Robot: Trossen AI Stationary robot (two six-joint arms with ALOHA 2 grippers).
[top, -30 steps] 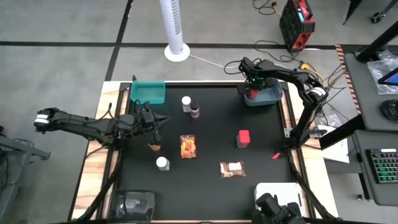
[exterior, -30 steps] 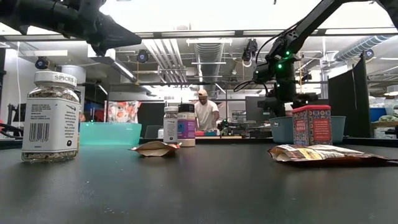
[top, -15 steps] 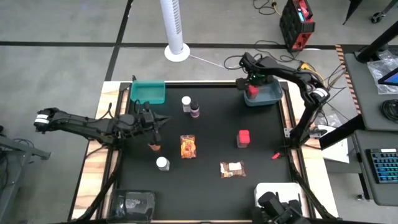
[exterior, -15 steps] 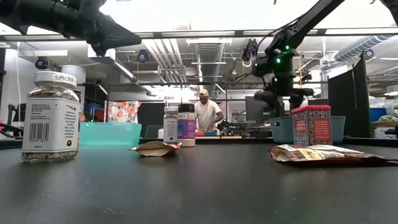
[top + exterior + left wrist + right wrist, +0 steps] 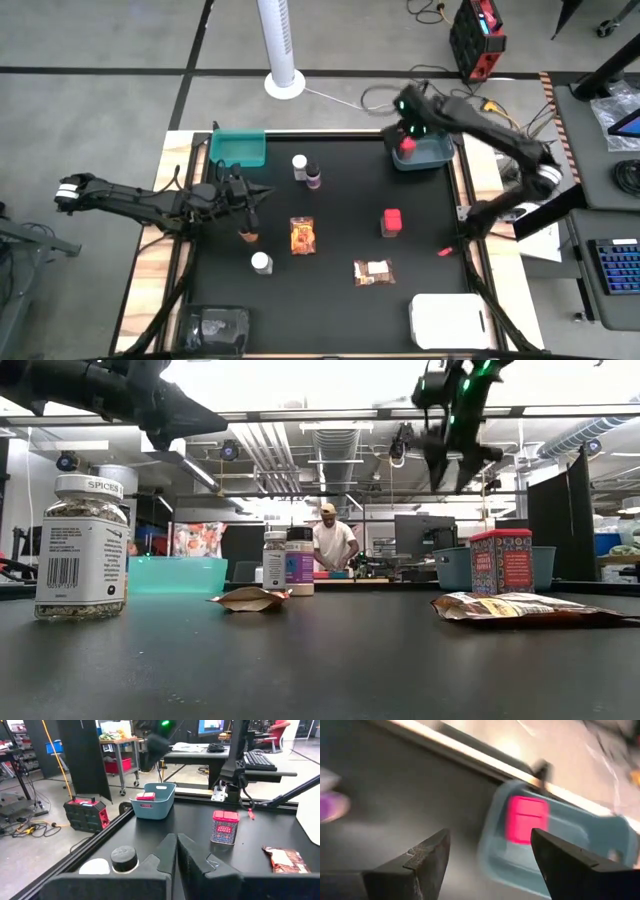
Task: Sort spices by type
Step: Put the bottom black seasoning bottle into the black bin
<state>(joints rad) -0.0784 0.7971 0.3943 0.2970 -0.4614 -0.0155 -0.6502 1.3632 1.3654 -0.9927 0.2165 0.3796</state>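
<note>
My right gripper point(image 5: 408, 110) hangs open, high above the blue-grey bin point(image 5: 432, 156), where one red box point(image 5: 407, 146) lies inside. The other red box point(image 5: 391, 222) stands on the mat. An orange packet point(image 5: 302, 235) and a brown packet point(image 5: 373, 271) lie flat. One white-capped bottle point(image 5: 261, 263) stands near the front; another point(image 5: 299, 163) stands next to a purplish jar point(image 5: 314, 179). My left gripper point(image 5: 250, 192) is shut and hovers just on the far side of the amber jar point(image 5: 247, 234).
A teal bin point(image 5: 238, 149) sits at the far left corner. A white tray point(image 5: 452, 322) and a clear tray point(image 5: 215, 327) lie at the near edge. A small red scrap point(image 5: 442, 251) lies by the right edge. Open mat runs between the scattered items.
My right gripper has risen well above the blue-grey bin, and its arm has swung out toward the table's right. The red box stays in the bin.
</note>
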